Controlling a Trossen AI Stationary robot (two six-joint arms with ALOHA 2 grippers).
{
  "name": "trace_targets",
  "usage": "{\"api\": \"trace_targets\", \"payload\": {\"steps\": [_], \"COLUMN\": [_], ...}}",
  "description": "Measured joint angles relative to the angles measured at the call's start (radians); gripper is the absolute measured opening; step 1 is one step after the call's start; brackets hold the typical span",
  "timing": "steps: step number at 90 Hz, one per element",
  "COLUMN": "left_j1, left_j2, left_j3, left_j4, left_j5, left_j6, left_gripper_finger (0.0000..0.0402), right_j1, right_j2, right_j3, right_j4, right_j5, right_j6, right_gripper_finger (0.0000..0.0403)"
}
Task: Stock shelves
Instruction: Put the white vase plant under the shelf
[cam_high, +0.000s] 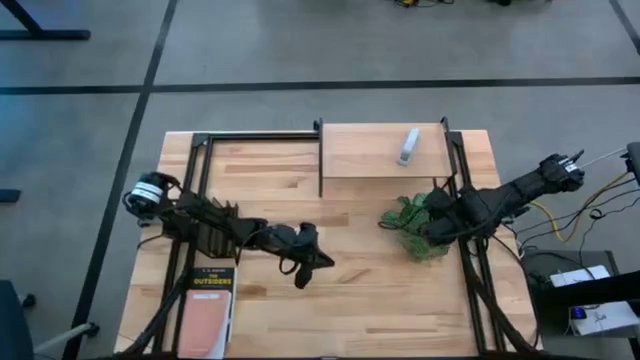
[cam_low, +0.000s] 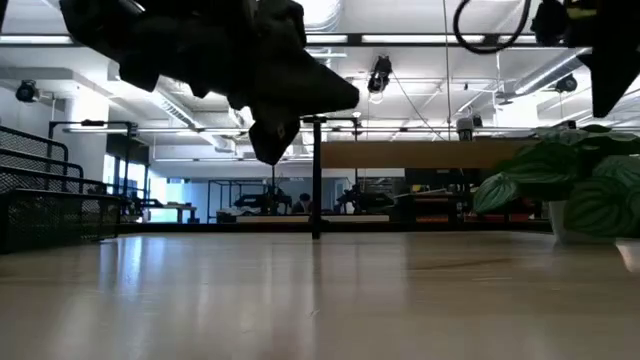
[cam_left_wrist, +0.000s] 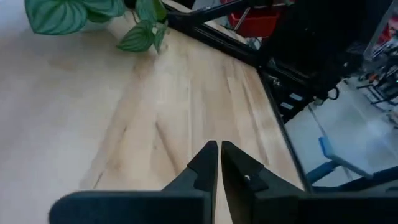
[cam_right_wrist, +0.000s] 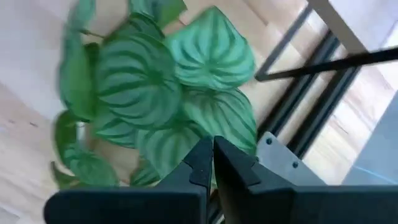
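R hand (cam_right_wrist: 211, 163) pinched narrow over plant (cam_high: 412, 222), L hand (cam_left_wrist: 219, 163) pinched narrow, mid-table, shelf (cam_high: 370, 150) behind

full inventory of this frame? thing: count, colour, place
shelf: 1, light wood on black legs, far middle of table
bottle: 1, white/grey, lying on the shelf's right part
plant: 1, green striped leaves, on table in front of shelf's right end
book: 1, black top with pink cover, near-left table edge
wire rack: 1, black, left edge in low view
table: 1, light butcher-block
left gripper: 1, dark, shut, above table middle, holding nothing
right gripper: 1, dark, shut, over the plant
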Motion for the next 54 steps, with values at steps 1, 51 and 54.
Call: {"api": "trace_targets", "payload": {"steps": [1,51,54], "left_j1": [0.001,0.006,0.006], "left_j2": [0.0,0.0,0.0], "left_j3": [0.0,0.002,0.002], "left_j4": [0.0,0.008,0.008], "left_j5": [-0.001,-0.135,-0.135], "left_j6": [0.005,0.094,0.095], "left_gripper_finger": [0.0004,0.0004,0.0004], "right_j1": [-0.002,-0.055,-0.055], "right_j2": [-0.003,-0.002,-0.002], "right_j3": [-0.003,-0.059,-0.059], "right_j4": [0.002,0.01,0.009], "right_j5": [-0.001,0.03,0.039], "right_j6": [0.0,-0.014,-0.012], "right_gripper_finger": [0.0,0.0,0.0]}}
